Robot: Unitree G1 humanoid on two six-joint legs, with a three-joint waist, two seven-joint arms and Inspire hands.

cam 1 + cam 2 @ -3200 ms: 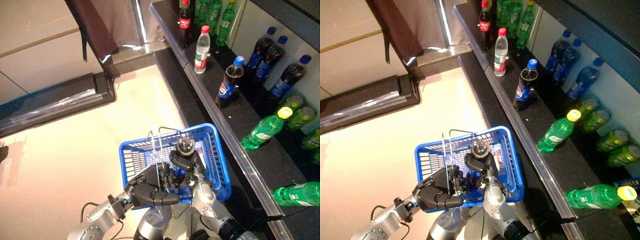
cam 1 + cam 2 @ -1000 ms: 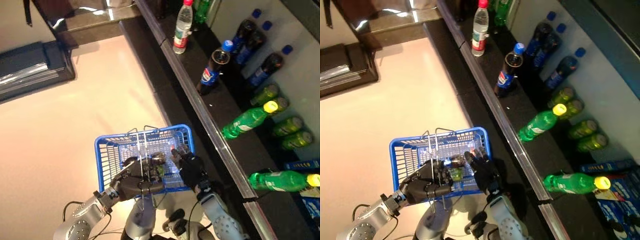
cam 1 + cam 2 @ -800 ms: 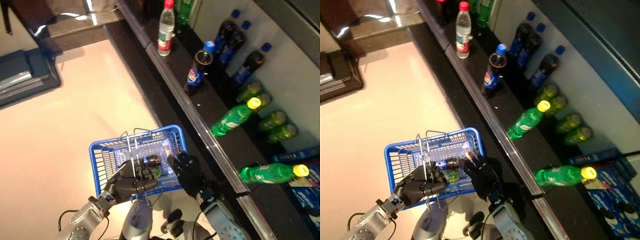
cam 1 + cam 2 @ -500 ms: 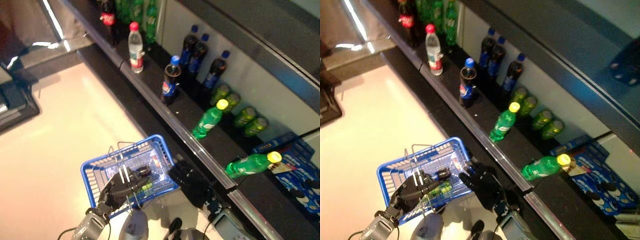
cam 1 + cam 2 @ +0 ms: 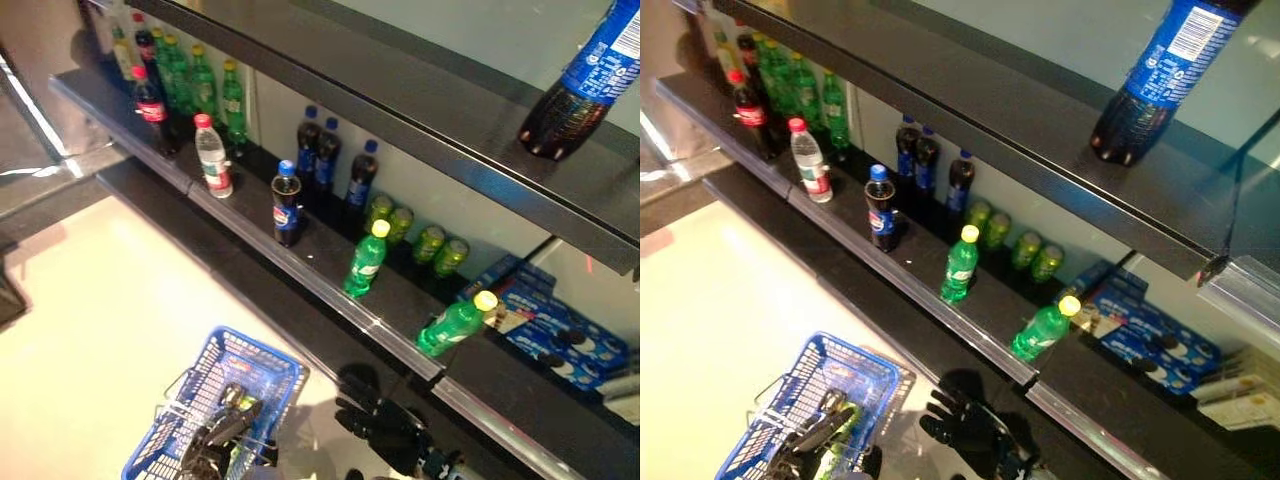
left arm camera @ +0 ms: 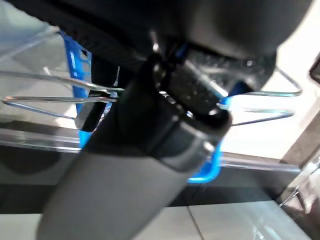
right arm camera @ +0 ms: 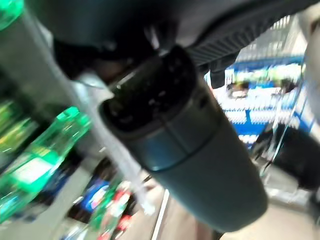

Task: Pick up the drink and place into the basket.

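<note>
The blue wire basket (image 5: 265, 375) hangs at the lower left, and my left hand (image 5: 213, 437) is shut on its metal handles (image 6: 50, 97). A dark bottle with a green label (image 5: 836, 427) lies inside the basket, partly hidden by the hand and handles. Just right of the basket, my right hand (image 5: 385, 428) is open with fingers spread and holds nothing. In the right wrist view its thumb (image 7: 185, 145) fills the middle, with the basket (image 7: 260, 95) beyond it.
A dark shelf (image 5: 330, 290) runs diagonally past the basket. On it stand a cola bottle (image 5: 286, 205), a water bottle (image 5: 212, 157) and a green bottle (image 5: 365, 258); another green bottle (image 5: 455, 322) stands near the right hand. An upper shelf (image 5: 400, 90) carries a large cola bottle (image 5: 585, 75).
The camera has tilted up toward the shelves. My right hand, earlier in the basket with the bottle, has let it go and come out to the basket's right side.
</note>
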